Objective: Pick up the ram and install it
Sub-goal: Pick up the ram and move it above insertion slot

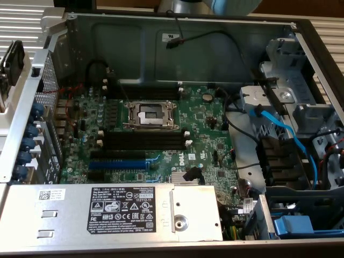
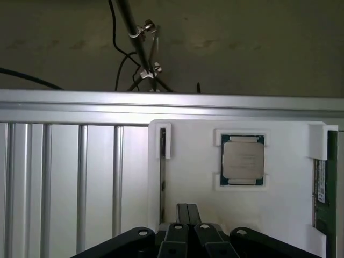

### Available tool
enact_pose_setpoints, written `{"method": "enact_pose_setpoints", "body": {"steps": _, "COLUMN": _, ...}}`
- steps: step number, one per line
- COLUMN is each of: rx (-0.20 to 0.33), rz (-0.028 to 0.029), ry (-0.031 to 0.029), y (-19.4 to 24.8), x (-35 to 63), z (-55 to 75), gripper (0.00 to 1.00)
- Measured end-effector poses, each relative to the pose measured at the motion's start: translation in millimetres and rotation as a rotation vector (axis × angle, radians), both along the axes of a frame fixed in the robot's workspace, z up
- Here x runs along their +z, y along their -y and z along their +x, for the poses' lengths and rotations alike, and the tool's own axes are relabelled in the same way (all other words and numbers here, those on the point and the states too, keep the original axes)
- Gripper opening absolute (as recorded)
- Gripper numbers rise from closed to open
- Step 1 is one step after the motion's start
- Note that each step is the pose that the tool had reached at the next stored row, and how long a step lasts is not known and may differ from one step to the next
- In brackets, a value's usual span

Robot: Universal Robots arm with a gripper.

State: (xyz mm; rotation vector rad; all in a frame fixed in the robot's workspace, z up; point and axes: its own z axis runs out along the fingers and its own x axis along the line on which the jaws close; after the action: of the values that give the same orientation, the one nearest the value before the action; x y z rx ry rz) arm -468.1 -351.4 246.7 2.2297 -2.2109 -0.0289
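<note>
The gripper is seen with its fingers pressed together and nothing pinched, facing the white holder. The ram is clipped at the holder's edge, well apart from the fingers, beyond the processor chip. Were so thin a board pinched off-centre, it could be tilted and jammed at the black memory slots, at six o'clock from the CPU socket.

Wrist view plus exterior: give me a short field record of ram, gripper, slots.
ram: in the white holder, along one edge, not gripped
gripper: shut, empty, by the holder, apart from the ram
processor chip: seated in the same holder
black slots: on the motherboard, no stick in them
</note>
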Motion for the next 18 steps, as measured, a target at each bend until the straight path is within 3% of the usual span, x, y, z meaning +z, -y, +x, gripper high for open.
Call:
{"method": "enact_pose_setpoints", "body": {"steps": 2, "rx": 0.0, "rz": 0.0002, "ry": 0.0002, "y": 5.5, "x": -3.8, "z": -1.0, "gripper": 0.1}}
{"method": "enact_pose_setpoints", "body": {"steps": 6, "rx": 0.0, "rz": 0.0003, "ry": 0.0004, "y": 9.7, "x": -11.0, "z": -1.3, "gripper": 0.1}}
{"method": "enact_pose_setpoints", "body": {"steps": 14, "rx": 0.0, "rz": 0.0002, "ry": 0.0003, "y": 11.4, "x": -25.6, "z": -1.3, "gripper": 0.1}}
{"method": "enact_pose_setpoints", "body": {"steps": 18, "rx": 0.0, "rz": 0.0001, "ry": 0.0001, "y": 11.7, "x": -26.6, "z": -1.3, "gripper": 0.1}}
